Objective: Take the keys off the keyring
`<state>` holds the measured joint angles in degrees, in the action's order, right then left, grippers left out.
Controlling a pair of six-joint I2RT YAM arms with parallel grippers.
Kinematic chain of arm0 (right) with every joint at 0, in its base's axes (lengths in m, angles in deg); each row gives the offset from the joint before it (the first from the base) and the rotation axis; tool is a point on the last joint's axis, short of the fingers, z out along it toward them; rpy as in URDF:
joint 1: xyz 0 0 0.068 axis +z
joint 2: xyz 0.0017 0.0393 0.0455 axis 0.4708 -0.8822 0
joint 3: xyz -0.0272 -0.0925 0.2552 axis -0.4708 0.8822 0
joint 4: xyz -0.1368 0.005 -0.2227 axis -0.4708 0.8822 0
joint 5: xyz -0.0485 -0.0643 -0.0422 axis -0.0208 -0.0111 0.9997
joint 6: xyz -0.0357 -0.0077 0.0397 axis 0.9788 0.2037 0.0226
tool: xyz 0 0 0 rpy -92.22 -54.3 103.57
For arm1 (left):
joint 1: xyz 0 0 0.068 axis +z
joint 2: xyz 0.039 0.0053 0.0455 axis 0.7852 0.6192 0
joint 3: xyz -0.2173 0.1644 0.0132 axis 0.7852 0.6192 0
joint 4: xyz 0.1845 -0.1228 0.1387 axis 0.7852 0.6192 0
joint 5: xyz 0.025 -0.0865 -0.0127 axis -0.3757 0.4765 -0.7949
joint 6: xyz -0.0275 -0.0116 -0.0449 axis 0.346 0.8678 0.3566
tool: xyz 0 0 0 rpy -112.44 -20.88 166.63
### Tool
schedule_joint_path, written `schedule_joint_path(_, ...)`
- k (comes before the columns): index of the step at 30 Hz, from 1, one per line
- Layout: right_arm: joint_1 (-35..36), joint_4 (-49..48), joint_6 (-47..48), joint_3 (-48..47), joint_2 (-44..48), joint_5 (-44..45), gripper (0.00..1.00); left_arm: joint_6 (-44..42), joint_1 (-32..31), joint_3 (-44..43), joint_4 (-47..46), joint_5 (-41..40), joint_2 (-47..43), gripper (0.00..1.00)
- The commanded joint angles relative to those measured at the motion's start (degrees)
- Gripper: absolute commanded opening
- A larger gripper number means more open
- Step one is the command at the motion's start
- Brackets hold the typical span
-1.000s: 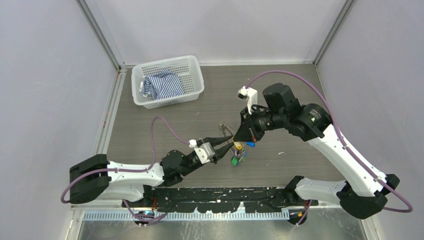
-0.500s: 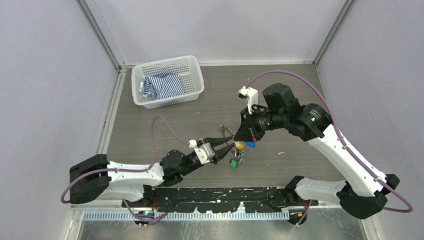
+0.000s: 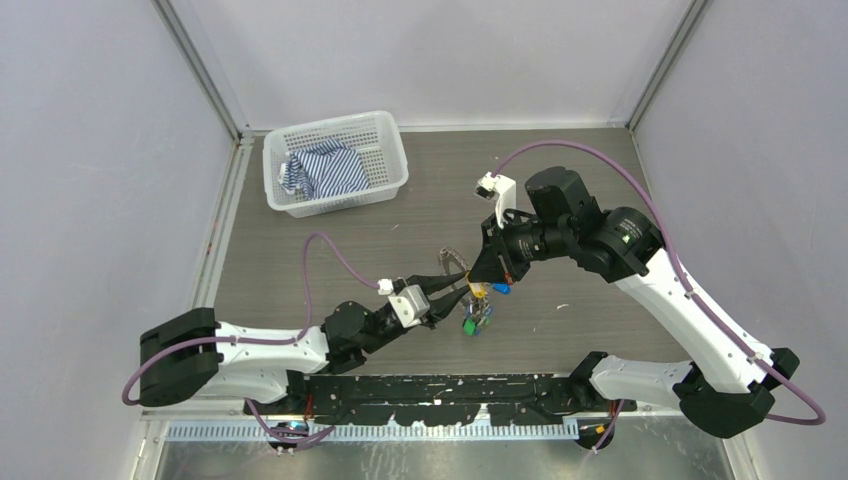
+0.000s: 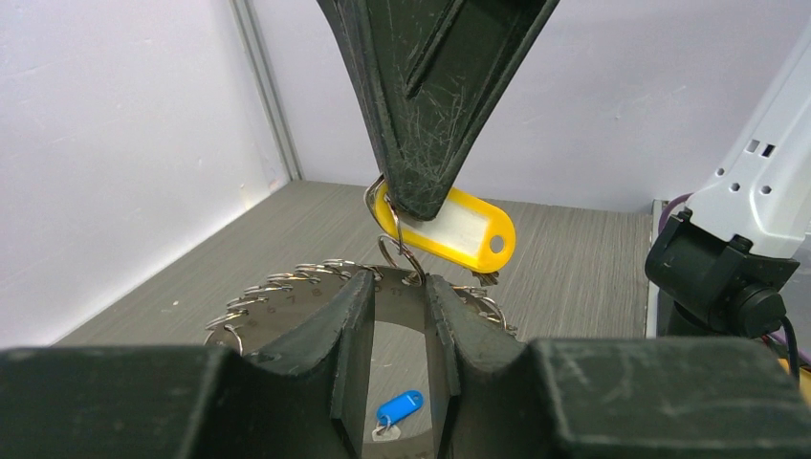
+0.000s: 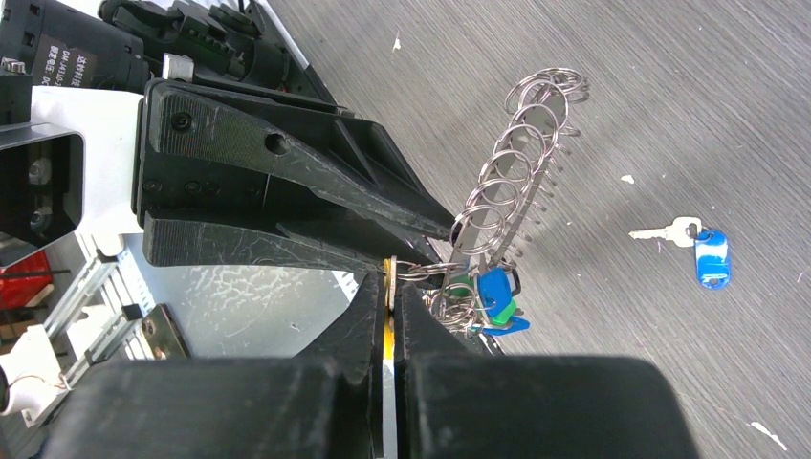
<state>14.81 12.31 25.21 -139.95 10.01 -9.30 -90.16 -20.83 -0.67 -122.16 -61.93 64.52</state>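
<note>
Keyring (image 5: 507,182) hangs in the air over the table (image 5: 689,86) between the two hands. It is fringed with small split rings, and tagged keys (image 5: 493,292) are bunched at its lower end. The right hand (image 5: 390,287) is closed tight, pinching the yellow tag (image 4: 449,228), whose small ring links to the keyring. The left hand (image 4: 397,283) stands only slightly open, fingertips either side of the keyring's near edge and one tip touching it. Whether they actually pinch it cannot be told. A loose key with a blue tag (image 5: 706,256) lies on the table, well apart.

Against a second earlier almost nothing differs: the left hand sits very slightly nearer its own base, while the right hand and the bunch are unmoved.

Faint marks on the keyring's band and white print on the left arm (image 5: 57,57) are too small to read.
</note>
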Motion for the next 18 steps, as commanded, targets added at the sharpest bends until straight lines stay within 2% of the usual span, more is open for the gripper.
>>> schedule_joint_path(1, -0.07, -2.75, -0.99, -2.64, 0.96, -2.66, 0.01, -0.46, -0.46, -1.72, -4.62, -3.83, 0.46, 0.27)
schedule_joint_path(18, -0.04, -3.26, -0.92, -1.72, 0.4, -3.04, 0.01, 0.45, -1.25, -1.54, -6.63, -7.75, 0.58, 0.27)
